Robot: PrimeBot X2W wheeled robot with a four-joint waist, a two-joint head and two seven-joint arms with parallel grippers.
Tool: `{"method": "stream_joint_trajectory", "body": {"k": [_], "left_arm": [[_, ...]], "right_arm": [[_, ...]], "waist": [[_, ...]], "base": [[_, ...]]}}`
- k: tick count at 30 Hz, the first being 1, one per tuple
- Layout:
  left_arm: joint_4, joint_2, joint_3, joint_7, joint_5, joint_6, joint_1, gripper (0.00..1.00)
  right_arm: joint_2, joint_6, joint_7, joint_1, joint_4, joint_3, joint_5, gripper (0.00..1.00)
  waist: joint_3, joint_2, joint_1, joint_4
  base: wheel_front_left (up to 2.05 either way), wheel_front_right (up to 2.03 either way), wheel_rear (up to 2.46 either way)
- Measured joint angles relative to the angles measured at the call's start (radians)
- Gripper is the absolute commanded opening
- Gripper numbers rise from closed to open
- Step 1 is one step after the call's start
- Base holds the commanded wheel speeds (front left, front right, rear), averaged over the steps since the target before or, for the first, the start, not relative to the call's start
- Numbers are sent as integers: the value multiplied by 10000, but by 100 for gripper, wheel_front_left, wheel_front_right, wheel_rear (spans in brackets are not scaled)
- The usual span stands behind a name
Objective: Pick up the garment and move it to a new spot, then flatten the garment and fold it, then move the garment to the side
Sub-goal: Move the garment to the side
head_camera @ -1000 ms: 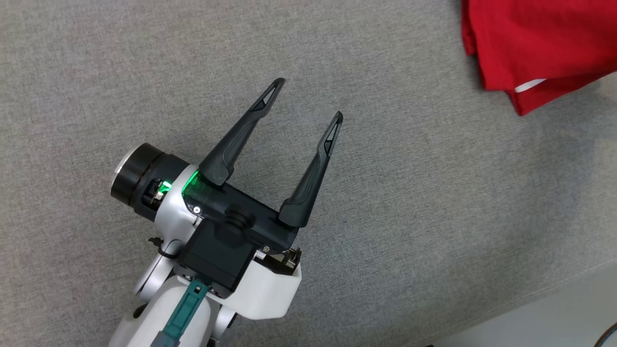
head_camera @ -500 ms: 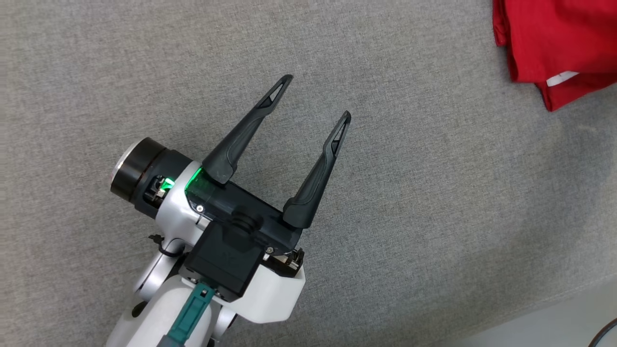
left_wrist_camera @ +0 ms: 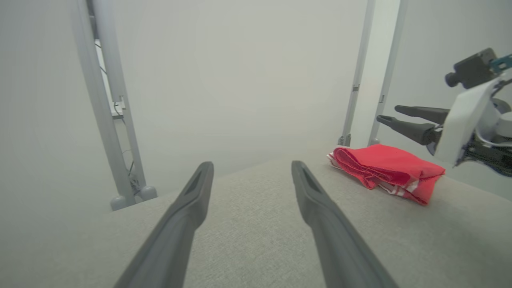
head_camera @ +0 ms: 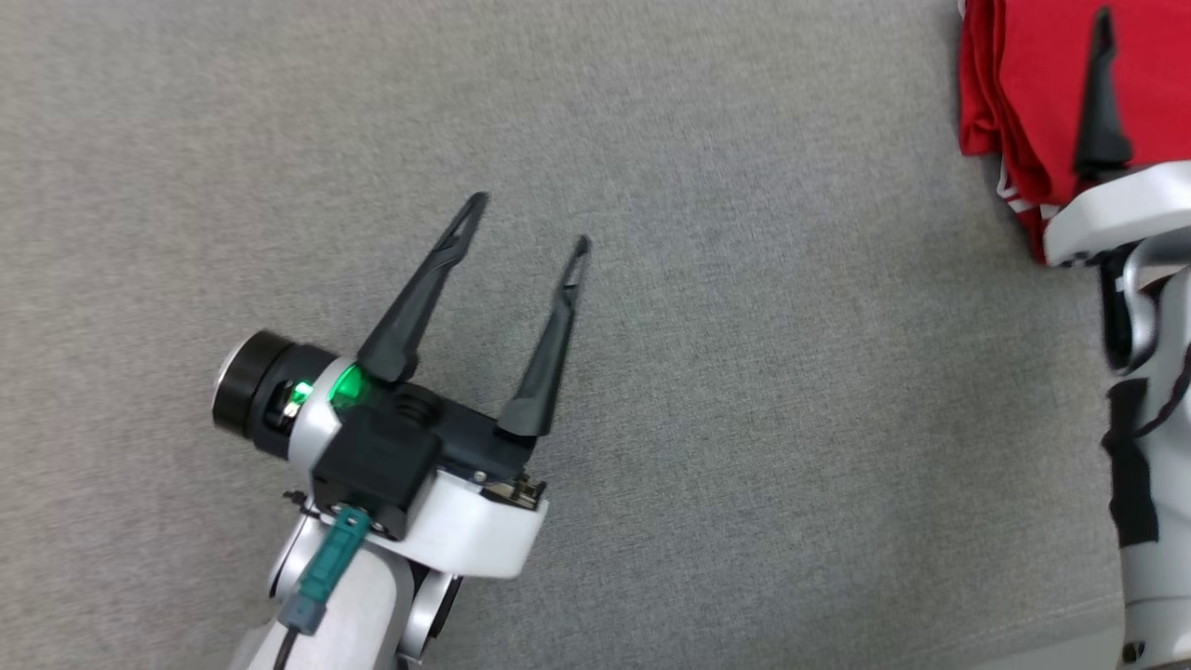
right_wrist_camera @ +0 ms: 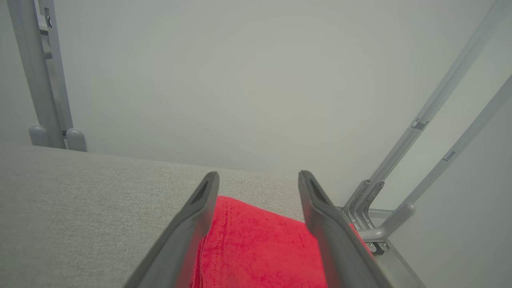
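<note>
right wrist view: gripper point(right_wrist_camera: 258, 175) wide abv garment point(right_wrist_camera: 260, 248)

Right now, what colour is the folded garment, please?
The garment is red, best in left wrist view.

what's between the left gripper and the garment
Only bare grey surface: in the head view the stretch from the left gripper to the garment holds no object, and the left wrist view shows the same.
</note>
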Motion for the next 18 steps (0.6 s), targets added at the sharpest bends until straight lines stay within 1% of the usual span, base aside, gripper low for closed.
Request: {"method": "stream_joint_trajectory", "body": {"k": [2,5,11,15,18], "left_arm": [[274,-176,270,10,-428,332,281,100],[594,-280,441,-90,-798,591,547,100],[1154,-351,832,-619,-1442,920,1182,100],[1536,-384,1127,-903,-1776,1083,1510,100],[1852,-385,1260,-1066,-1896,1116,1675,100]], "right_arm": [[44,0,0,279,-2,558,543,100],[188,0,0,804,-44,1300,1325,100],[247,0,-2,1649,-284,2353,2151,100],[297,0,-2,2234,-652,2765,2533,100],[326,0,-8,2783,-1104,2903,2648,100]], "waist": [[-308,0,1,143],[-800,0,1,378],[-1856,0,0,831],[-2505,0,0,1089],[-2920,0,0,1259]], "base": [[0,0,0],[0,0,0],[0,0,0],[0,0,0],[0,0,0]]}}
